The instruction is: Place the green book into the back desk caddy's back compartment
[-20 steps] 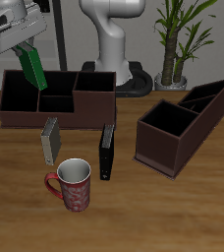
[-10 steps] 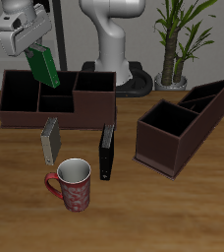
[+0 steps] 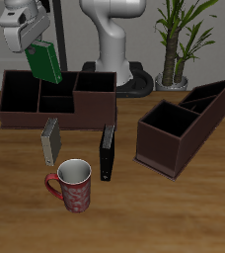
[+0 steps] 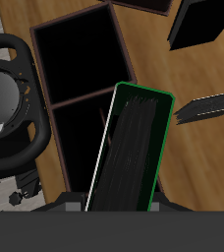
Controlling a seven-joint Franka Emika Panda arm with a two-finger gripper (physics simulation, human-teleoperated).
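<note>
- In the exterior view, your gripper was up in the air above the back desk caddy, closed on the top end of the green book.
- The green book hung from the fingers clear of the caddy, tilted, with its lower end swung toward the caddy's middle. It read as a thin, bright green slab with a darker edge.
- The book's lower end sat over the back compartment, the small rear cell of the middle pair, without touching its walls as far as you could see.
- The back desk caddy was a long, low, dark brown box with a stepped top, lying across the table near its rear.
- Nearer the table's front edge stood a grey book, a black book and a red mug. A slant-topped brown caddy stood well apart from the long one.
- In the wrist view, the green book ran away from the camera between the fingers: the dark page edges at its top end, between the thin green edges of its covers.
- The fingertips showed on either side of the book there, so you could see that it was held.
- Beyond the book lay the dark open cells of the back desk caddy, the black book and the robot's round base.
</note>
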